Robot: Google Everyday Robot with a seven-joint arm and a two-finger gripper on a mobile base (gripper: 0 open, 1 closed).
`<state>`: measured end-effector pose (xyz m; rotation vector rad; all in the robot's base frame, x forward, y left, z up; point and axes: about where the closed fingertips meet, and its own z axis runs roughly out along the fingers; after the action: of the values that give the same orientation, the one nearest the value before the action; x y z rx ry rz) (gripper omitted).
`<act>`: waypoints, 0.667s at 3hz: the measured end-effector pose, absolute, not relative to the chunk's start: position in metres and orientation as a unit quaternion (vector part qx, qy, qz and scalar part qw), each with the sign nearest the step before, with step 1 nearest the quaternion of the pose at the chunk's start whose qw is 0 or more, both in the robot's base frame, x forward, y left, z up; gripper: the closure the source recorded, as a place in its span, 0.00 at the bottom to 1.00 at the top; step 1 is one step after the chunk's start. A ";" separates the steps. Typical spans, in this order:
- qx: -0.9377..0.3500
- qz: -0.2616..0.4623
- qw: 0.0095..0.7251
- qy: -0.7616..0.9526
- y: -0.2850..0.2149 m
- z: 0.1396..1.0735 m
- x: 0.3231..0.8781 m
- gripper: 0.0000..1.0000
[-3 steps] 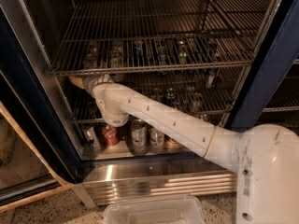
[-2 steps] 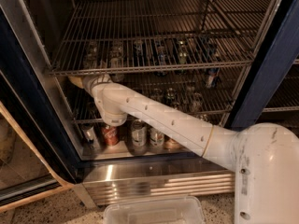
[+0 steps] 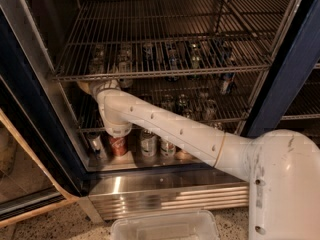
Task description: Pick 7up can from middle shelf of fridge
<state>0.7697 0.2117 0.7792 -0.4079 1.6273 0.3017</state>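
Observation:
My white arm reaches into the open fridge [image 3: 35, 109], passing under the upper wire rack and over the middle shelf [image 3: 237, 118]. My gripper [image 3: 85, 87] is at the far left, just below the upper rack's front rail, and mostly hidden behind it. Several small cans with silver tops stand on the middle shelf and show through the rack above. A pale one [image 3: 124, 63] is closest to my wrist. I cannot tell for certain which of them is the 7up can.
The upper wire rack [image 3: 165, 74] hangs close over my wrist. On the fridge floor stand a red can [image 3: 118, 145], a pale green-marked can [image 3: 148, 142] and others. A ribbed steel kick plate [image 3: 165, 196] and a clear plastic bin [image 3: 165, 226] lie below. The dark blue door frame [image 3: 285, 74] is at right.

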 end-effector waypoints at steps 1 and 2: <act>-0.171 0.120 0.658 0.723 0.205 0.777 0.774 0.24; -0.171 0.118 0.656 0.725 0.204 0.776 0.780 0.26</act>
<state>0.7799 0.2036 0.7762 -0.3882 1.6430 0.2676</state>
